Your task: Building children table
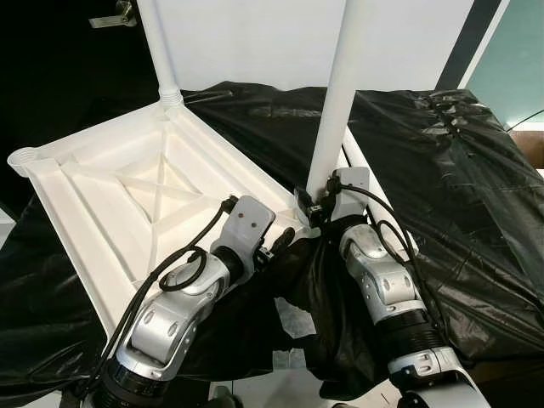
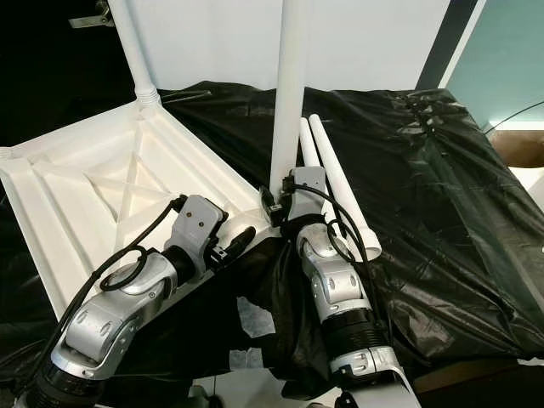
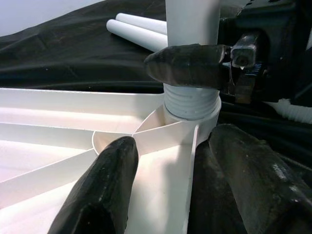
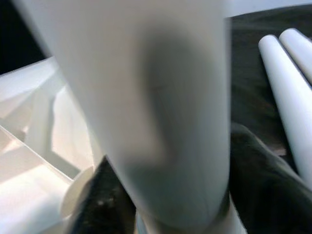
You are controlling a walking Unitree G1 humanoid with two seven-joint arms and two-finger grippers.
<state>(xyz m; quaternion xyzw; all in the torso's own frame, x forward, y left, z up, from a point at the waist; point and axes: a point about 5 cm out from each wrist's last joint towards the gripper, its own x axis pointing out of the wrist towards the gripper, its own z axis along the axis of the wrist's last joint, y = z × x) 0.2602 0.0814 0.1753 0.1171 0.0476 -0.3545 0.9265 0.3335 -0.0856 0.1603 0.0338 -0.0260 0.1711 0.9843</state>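
Observation:
A white plastic table top (image 1: 102,212) lies upside down on a black sheet. One white leg (image 1: 155,42) stands screwed into its far corner. A second leg (image 1: 336,93) stands upright in the near right corner socket (image 3: 191,105). My right gripper (image 1: 316,204) is shut around this leg just above its threaded base, with black fingers (image 4: 265,180) on both sides of the tube. My left gripper (image 1: 285,242) is beside that corner, its fingers (image 3: 102,190) straddling the table top's rim wall. Two loose legs (image 2: 340,183) lie side by side on the sheet behind my right arm.
The black sheet (image 1: 442,161) covers the whole work surface and hangs over its front edge. An empty corner socket (image 1: 24,157) shows at the table top's far left. A white wall (image 1: 255,38) stands behind, and pale floor (image 1: 293,323) shows between my arms.

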